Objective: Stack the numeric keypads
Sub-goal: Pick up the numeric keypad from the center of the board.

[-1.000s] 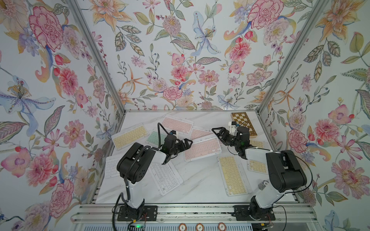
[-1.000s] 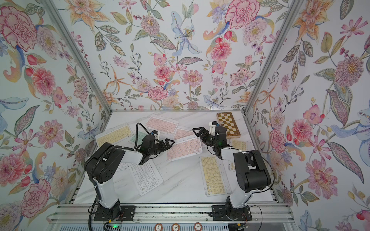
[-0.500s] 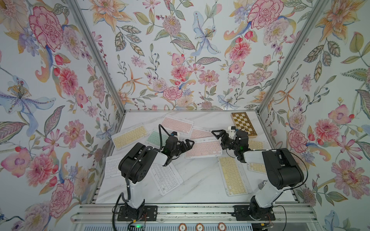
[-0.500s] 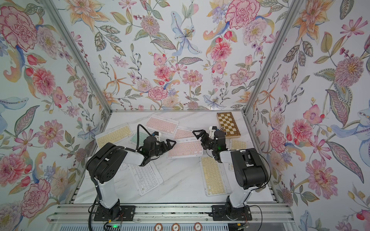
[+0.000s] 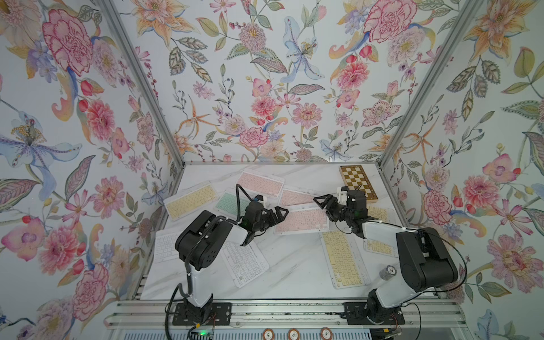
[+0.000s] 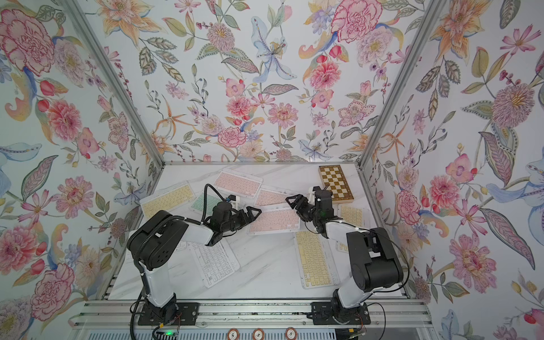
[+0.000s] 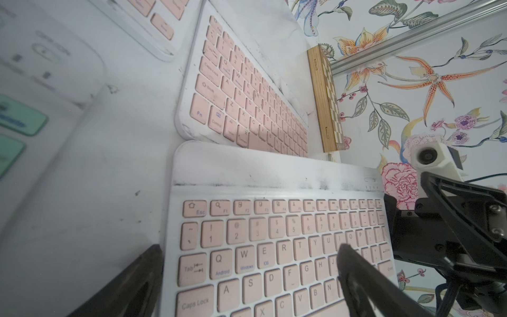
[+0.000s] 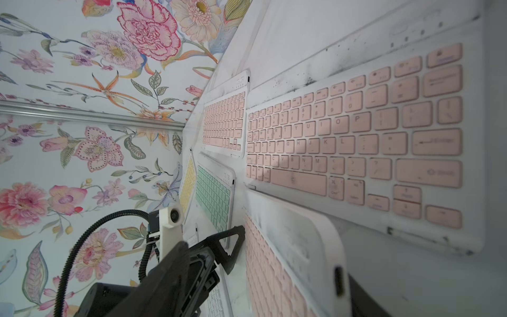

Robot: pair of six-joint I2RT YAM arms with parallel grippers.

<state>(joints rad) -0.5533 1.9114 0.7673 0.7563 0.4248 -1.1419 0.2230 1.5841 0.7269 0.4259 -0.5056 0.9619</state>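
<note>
The middle pink numeric keypad (image 5: 301,221) meets a farther pink keypad (image 5: 295,196) edge to edge; bare table (image 5: 291,265) lies nearer. Both arms reach low inward, left gripper (image 5: 281,216) and right gripper (image 5: 322,206) astride its ends, jaws apart, unclamped.

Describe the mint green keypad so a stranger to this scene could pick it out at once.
On the marble table, look toward the far left part, near the left wall. There the mint green keypad lies between a yellow keypad by the wall and a pink keypad farther back. It is the only keypad with green keys; the others are pink, yellow or white.
</note>
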